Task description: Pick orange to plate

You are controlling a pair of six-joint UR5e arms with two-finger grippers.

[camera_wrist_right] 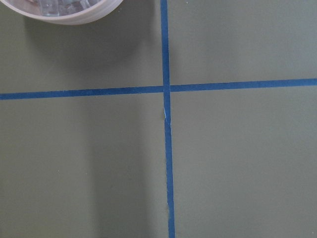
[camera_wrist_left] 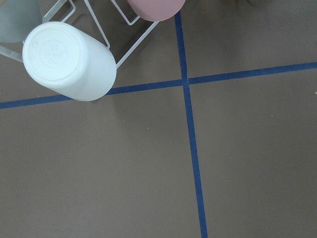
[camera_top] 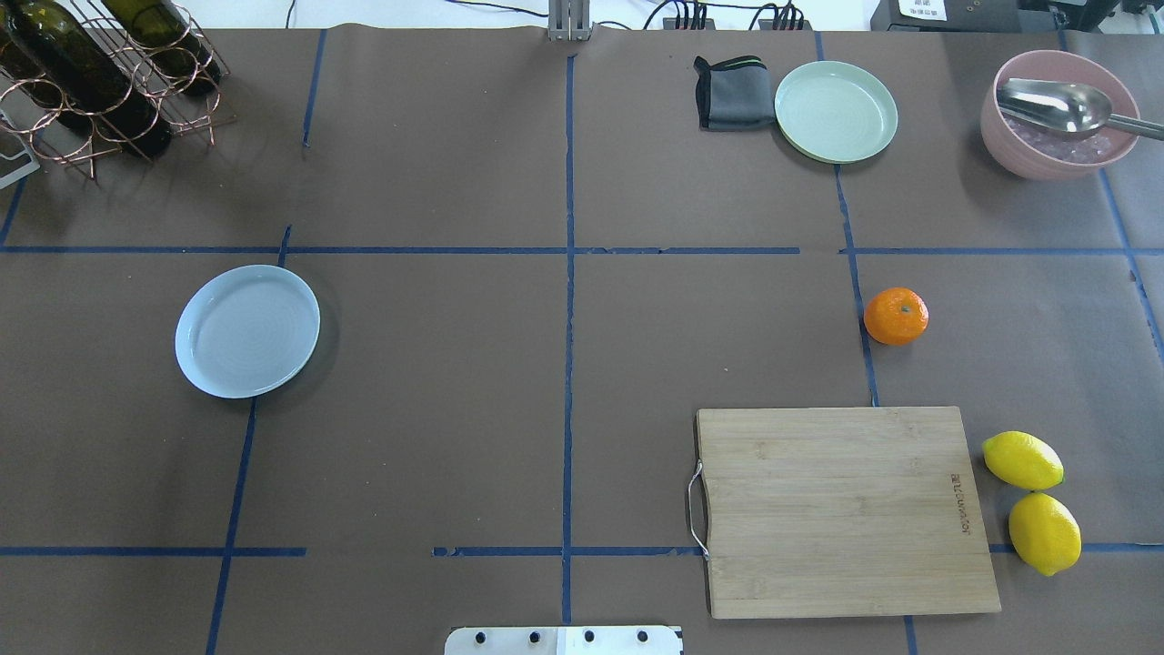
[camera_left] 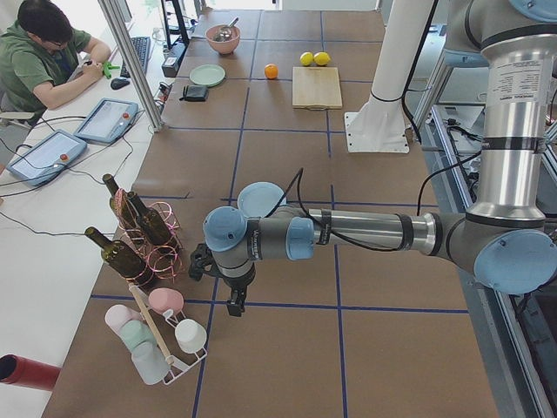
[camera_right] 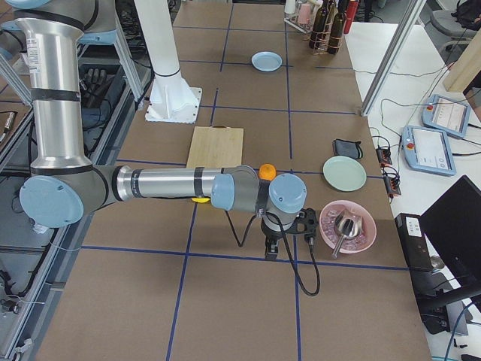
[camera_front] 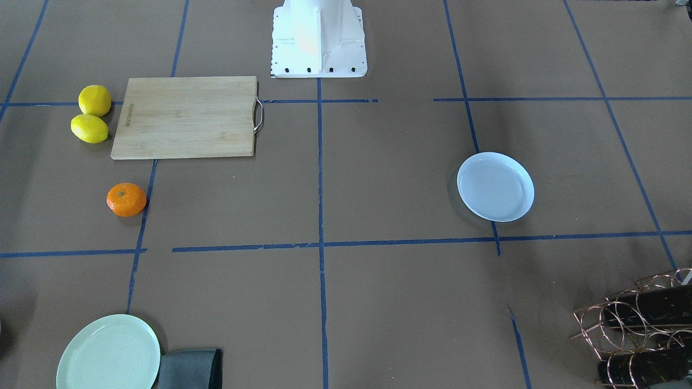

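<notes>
Open counter (camera_top: 436, 382) stretches between the orange (camera_top: 896, 316) and the plate (camera_top: 247, 331).

The orange sits alone with room on every side. The cutting board (camera_top: 841, 509) and two lemons (camera_top: 1022, 459) lie nearer the robot, a green plate (camera_top: 836, 111) and grey cloth (camera_top: 727, 93) farther off, and a pink bowl (camera_top: 1055, 136) with its spoon (camera_top: 1064, 105) toward the corner. Beyond the plate, the wine rack (camera_top: 100, 82) stands well apart.
</notes>
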